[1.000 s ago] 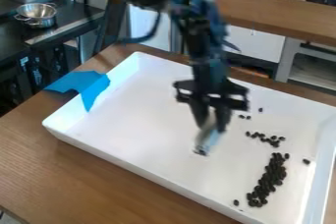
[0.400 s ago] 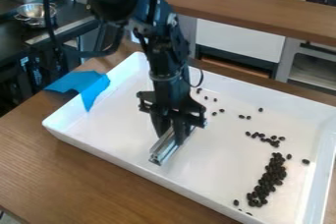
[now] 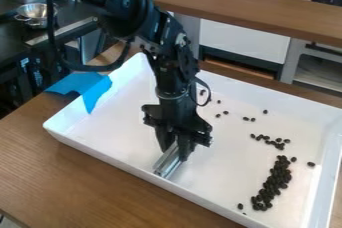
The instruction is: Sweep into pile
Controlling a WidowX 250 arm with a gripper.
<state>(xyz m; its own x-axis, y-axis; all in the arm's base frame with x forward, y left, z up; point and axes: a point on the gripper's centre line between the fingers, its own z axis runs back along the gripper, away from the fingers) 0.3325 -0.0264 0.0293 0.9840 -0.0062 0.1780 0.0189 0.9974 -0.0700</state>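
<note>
White tray sits on wood tabletop. Arm comes in from the top left, over the tray's far left part. End effector hangs down inside the tray, left of its middle, toward the near wall. Its fingers are pinching a metal bar, silvery, ridged, tilted, lower end pointing at the tray's near wall. Can't tell if the bar touches the tray floor.

Dark beans, all in the tray, mostly its right half. Main pile: long, narrow, dense, running from the right part of the tray toward the near wall. Smaller cluster just beyond it, on the tray's far side, loose line with a clump at the right end. Beans and bar are well apart.

Strays: one bean between main pile and the tray's right wall; another bean on the pile's left, near the tray's near wall; several loose beans strung out along the tray's far side, some just right of the arm.

Blue sheet lies over the tray's left wall, part inside, part out on the tabletop. Metal pot stands on a dark surface beyond the tray, far left. Wooden ledge runs behind the tray.
</note>
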